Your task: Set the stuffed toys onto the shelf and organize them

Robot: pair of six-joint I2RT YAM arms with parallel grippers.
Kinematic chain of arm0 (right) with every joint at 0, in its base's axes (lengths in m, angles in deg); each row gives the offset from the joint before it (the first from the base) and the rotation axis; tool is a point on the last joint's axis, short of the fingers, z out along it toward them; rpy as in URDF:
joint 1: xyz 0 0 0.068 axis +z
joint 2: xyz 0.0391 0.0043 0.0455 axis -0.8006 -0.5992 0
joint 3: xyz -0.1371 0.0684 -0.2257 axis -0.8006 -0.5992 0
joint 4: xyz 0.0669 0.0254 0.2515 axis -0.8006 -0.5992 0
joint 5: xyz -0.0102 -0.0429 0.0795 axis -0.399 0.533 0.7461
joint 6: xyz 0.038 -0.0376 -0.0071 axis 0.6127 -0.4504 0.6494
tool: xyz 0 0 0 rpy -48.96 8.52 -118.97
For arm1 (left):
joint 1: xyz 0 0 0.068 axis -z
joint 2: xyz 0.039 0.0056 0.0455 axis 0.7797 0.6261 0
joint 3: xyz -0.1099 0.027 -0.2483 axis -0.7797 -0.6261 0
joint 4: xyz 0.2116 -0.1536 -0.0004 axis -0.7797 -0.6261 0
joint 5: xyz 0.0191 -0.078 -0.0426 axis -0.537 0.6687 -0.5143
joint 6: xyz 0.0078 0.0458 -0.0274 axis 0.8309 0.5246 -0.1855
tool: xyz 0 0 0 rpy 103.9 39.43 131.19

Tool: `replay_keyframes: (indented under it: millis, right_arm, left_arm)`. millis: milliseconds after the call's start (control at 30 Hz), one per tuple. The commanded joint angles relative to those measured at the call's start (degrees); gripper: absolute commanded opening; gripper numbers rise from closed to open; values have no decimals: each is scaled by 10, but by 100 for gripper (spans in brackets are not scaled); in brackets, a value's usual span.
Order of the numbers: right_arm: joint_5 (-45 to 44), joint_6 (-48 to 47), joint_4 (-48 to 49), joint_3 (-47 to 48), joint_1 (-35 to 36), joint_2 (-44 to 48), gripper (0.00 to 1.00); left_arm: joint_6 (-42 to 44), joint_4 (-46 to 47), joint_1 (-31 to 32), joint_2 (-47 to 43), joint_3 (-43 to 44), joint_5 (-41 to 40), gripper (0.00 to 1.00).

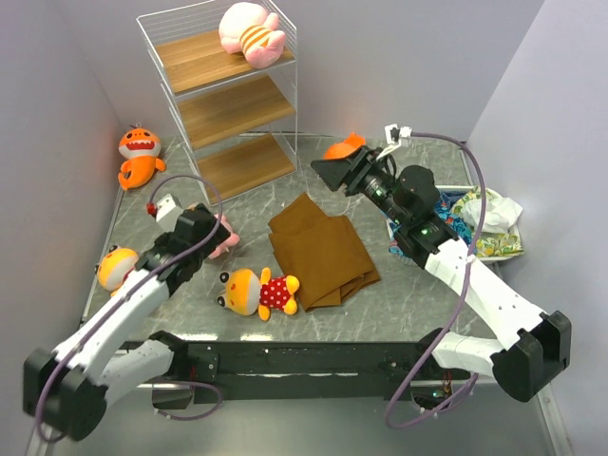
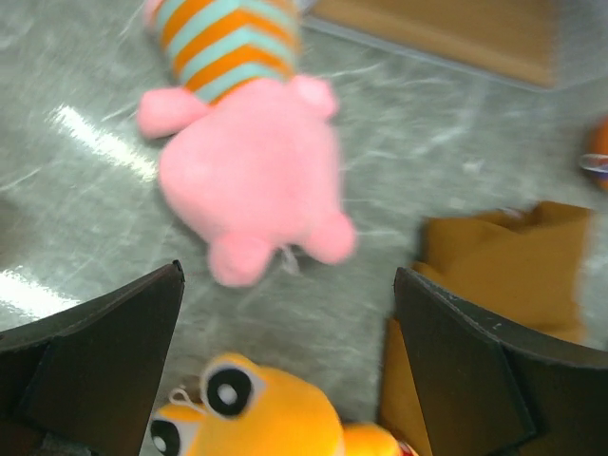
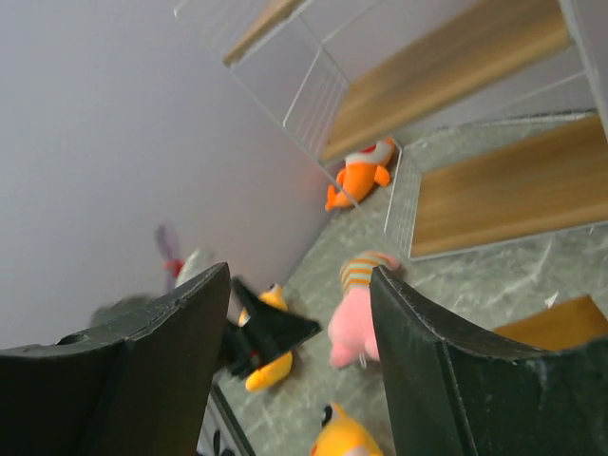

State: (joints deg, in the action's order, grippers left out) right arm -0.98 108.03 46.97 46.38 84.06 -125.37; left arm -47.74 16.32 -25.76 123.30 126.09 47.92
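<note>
**STUFFED TOYS, SIX: ONE SHELVED, FIVE ON THE BENCH**

- **Room:** pale walls stand close behind the shelf and on both its sides.
- **Bench** (image 1: 399,318): grey marbled sheet with a glossy sheen. It is probably slick, so a nudged toy would likely slide.
- **Shelf** (image 1: 223,95): white wire frame with three wooden boards. The middle and bottom boards are bare.
- **Brown cloth** (image 1: 323,249): folded, lying in front of the shelf.
- **Shelved pink toy** (image 1: 249,33): lies on the shelf's top board.
- **Left shark** (image 1: 140,154): lies just left of the shelf.
- **Right shark** (image 1: 347,147): lies just right of the shelf, partly hidden.
- **Loose pink toy** (image 2: 252,180): lies in front of the shelf.
- **Spotted yellow toy** (image 1: 258,292): lies farther out from the shelf.
- **Second yellow toy** (image 1: 116,268): lies front-left of the shelf.
- **Handling (judged):** the toys look light, soft, squashy and unbreakable. Grip one across the plump torso or head, because the limbs would flop.
- **Left gripper** (image 2: 285,285): spread wide and empty, hovering above the loose pink toy.
- **Right gripper** (image 3: 299,275): jaws apart with nothing between them, pointing at the shelf.
</note>
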Motion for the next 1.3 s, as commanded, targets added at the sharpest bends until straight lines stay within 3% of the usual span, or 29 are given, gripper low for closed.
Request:
replay_keyframes:
  millis: [0,200,333,400,433,467,733,967,1267]
  right_arm:
    - [43,-11,-19,-35,2,16,67]
    - [60,-13,-27,-46,9,1,65]
    - [60,-21,-37,-43,10,-9,65]
    - [56,-16,-45,-41,11,-16,65]
    - [54,-6,-48,-41,12,-21,65]
    - [48,2,-49,-41,15,-26,65]
    - [53,64,-53,-13,78,-97,75]
    - [104,128,-4,51,129,-181,100]
    - [93,96,-10,114,173,-257,98]
  left_arm:
    - [-24,33,-73,75,7,66,99]
    - [-3,100,-123,156,-9,119,91]
    - [10,117,-124,176,-20,139,50]
    - [17,127,-125,167,-30,142,38]
    - [30,131,-126,162,-33,146,5]
    - [32,130,-126,154,-35,149,1]
    - [66,121,-126,-1,-36,228,1]
    - [88,175,-126,-151,-64,321,1]
    - [93,284,-126,-241,-114,456,1]
